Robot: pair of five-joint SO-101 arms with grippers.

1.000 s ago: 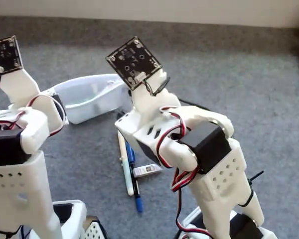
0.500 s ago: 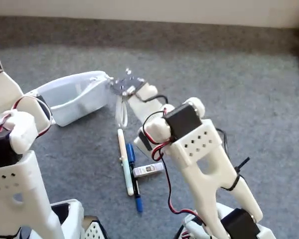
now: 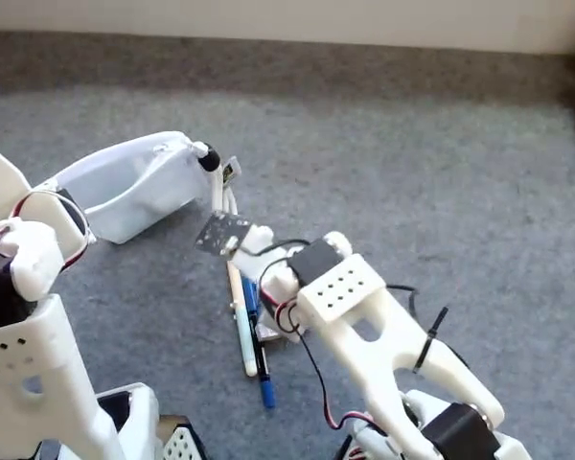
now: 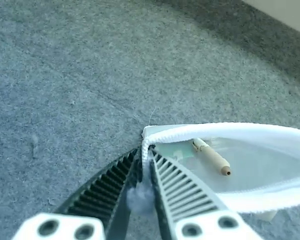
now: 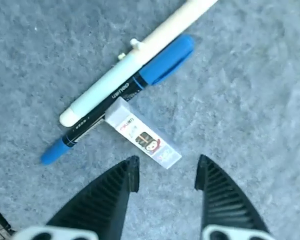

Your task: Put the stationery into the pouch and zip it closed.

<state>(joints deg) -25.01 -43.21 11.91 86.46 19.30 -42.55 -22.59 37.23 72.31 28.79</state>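
Gaping open, the translucent white pouch (image 3: pixel 134 196) holds a cream pen (image 4: pixel 210 156).

An open white pouch (image 3: pixel 158 189) is held up over the grey table (image 3: pixel 441 163) toward 10 o'clock, with its black zip pull (image 3: pixel 208 158) at its 3 o'clock end and its 9 o'clock end right by the left arm (image 3: pixel 29 383). The right arm (image 3: pixel 364 331) comes in from 5 o'clock and stretches low over the stationery. Its wrist board (image 3: pixel 220 233) sits at the 12 o'clock end of a white pen (image 3: pixel 241 331) and a blue pen (image 3: pixel 265 391), which lie side by side, with a small eraser (image 3: pixel 267 333) peeking out beside the blue pen at 3 o'clock.
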